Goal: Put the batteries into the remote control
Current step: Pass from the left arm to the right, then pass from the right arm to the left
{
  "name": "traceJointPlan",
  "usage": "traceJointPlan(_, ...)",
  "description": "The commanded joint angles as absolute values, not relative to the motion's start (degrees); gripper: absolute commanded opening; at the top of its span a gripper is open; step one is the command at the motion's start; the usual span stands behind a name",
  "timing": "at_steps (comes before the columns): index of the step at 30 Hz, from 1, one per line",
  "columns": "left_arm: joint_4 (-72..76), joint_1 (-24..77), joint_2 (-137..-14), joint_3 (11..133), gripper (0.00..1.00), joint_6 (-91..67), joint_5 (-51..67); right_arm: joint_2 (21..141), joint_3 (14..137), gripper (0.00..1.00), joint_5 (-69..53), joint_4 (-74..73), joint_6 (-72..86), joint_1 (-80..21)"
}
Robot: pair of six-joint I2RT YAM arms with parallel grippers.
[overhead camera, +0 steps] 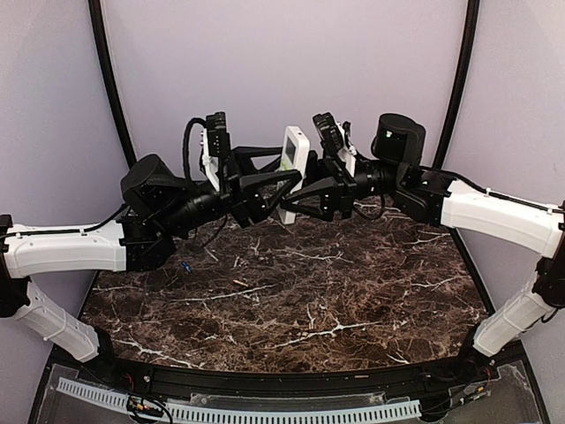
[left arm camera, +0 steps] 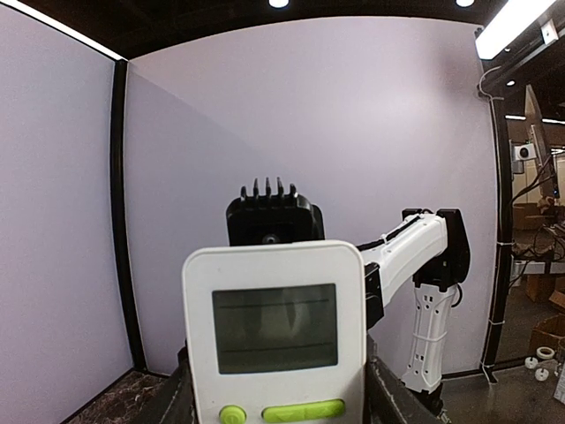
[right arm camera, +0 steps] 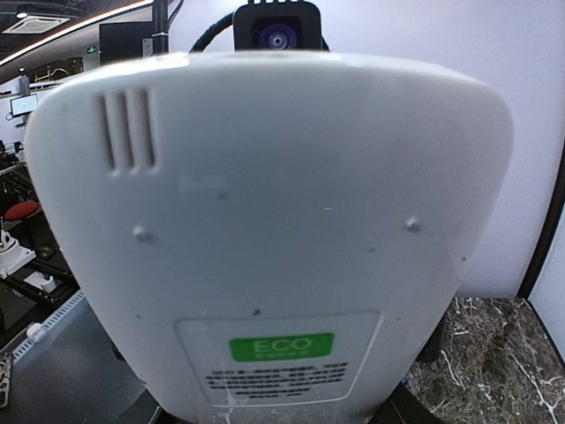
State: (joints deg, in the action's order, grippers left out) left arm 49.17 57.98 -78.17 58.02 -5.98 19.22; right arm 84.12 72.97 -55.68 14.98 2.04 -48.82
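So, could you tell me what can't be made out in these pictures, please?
Lower half of the remote control: cut off at the bottom of both wrist views, partly covered by left gripper and right gripper from above.
Whether the right gripper grips: remote fills its wrist view.
Ends of the bluish battery and tan battery: too small from above.

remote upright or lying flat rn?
Upright. Top view shows the remote control standing on end above the table, display end up.
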Motion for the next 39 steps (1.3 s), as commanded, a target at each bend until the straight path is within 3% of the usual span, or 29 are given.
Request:
traceJointPlan(1,52.1,58.3,-77.8,58.1,0.00,-6.3,18.2,83.4,74.0,0.33,-54.9,13.0,0.9,-49.4)
traceJointPlan(2,51.8,58.3,-77.8,58.1,0.00,-6.3,17.2,82.9,74.0,0.31,-53.8,12.3,0.6,-49.5)
traceJointPlan(4,50.3,58.2,-77.5,58.2,0.35,-6.0,14.7,81.5,73.3,0.24,-48.6,11.6,0.8,-49.5)
traceJointPlan(5,49.2,58.2,-77.3,58.2,0.63,-5.8,12.6,80.7,72.9,0.21,-44.6,10.9,0.9,-49.6)
traceJointPlan(7,47.0,58.3,-76.7,58.2,0.83,-4.8,8.8,79.3,72.6,0.16,-32.0,8.7,0.6,-50.6)
traceJointPlan(10,39.9,58.3,-76.4,60.1,0.88,-3.6,2.1,78.3,72.9,0.14,-13.2,5.3,-1.9,-54.7)
traceJointPlan(13,34.5,58.3,-77.0,62.2,0.84,-3.8,-7.7,78.7,73.4,0.14,-0.8,3.9,-4.7,-58.7)
traceJointPlan(16,31.8,58.3,-77.4,63.5,0.70,-4.7,-10.3,79.4,74.0,0.13,5.8,3.2,-6.5,-60.6)
traceJointPlan(29,30.6,58.2,-78.4,64.2,0.02,-9.2,-9.4,80.2,75.6,0.13,7.2,2.6,-12.6,-63.5)
traceJointPlan(32,32.5,58.2,-78.0,63.4,0.00,-10.2,-8.4,79.4,74.8,0.16,6.3,3.2,-12.7,-63.5)
traceJointPlan(35,35.9,58.2,-76.9,61.6,0.00,-10.5,-7.1,77.3,73.2,0.30,5.7,4.5,-12.7,-63.5)
traceJointPlan(39,39.1,58.2,-75.2,59.7,0.00,-10.3,-6.0,73.7,70.5,0.85,-0.4,3.7,-8.9,-61.0)
